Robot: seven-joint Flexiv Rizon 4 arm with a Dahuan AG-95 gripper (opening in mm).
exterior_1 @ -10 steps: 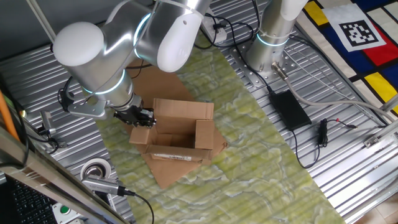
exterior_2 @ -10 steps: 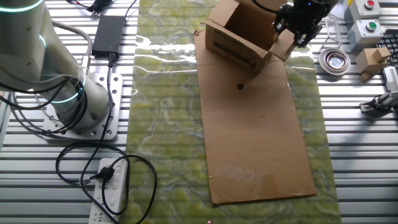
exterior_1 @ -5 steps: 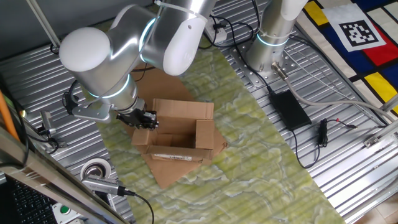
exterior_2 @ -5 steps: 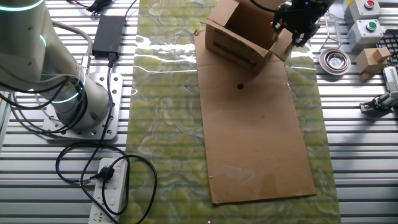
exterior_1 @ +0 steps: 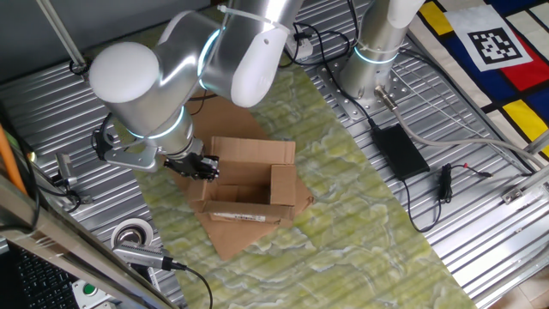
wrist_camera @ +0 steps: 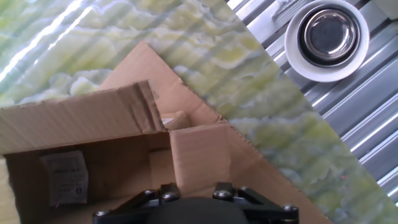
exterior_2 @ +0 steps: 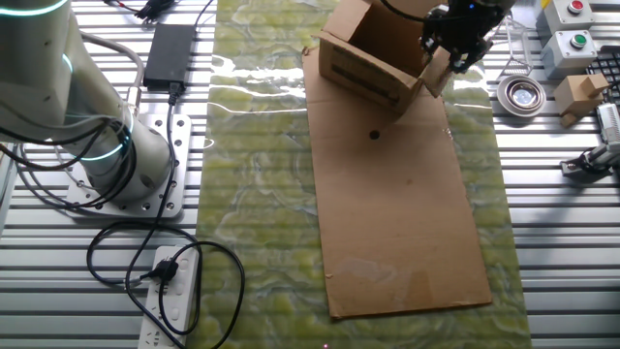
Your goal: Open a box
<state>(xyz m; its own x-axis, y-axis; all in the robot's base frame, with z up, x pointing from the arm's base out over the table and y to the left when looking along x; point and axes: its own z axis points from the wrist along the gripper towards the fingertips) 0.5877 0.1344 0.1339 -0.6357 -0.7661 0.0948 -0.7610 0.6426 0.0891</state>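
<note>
The small brown box [exterior_1: 244, 184] stands on a flat cardboard sheet with its top flaps up and its inside showing. A white label shows on its front side [exterior_1: 236, 215]. My gripper [exterior_1: 202, 166] is at the box's left side flap [exterior_1: 196, 189], its black fingers closed round the flap's edge. In the other fixed view the gripper [exterior_2: 449, 53] sits at the box's [exterior_2: 373, 58] right flap [exterior_2: 438, 74]. In the hand view the flap [wrist_camera: 199, 155] runs straight in under the gripper [wrist_camera: 194, 191]. The fingertips are hidden there.
The large flat cardboard sheet [exterior_2: 402, 213] lies on a green mat [exterior_2: 257, 194]. A nest of round bowls stands on the ribbed table near the box, also in the hand view [wrist_camera: 326, 37]. A power adapter [exterior_1: 399, 150], cables and a second arm base [exterior_1: 373, 60] stand further off.
My arm has shifted a little to the right, toward the box. The gripper has stayed at the side flap, which now stands slightly more upright. The box has not moved.
</note>
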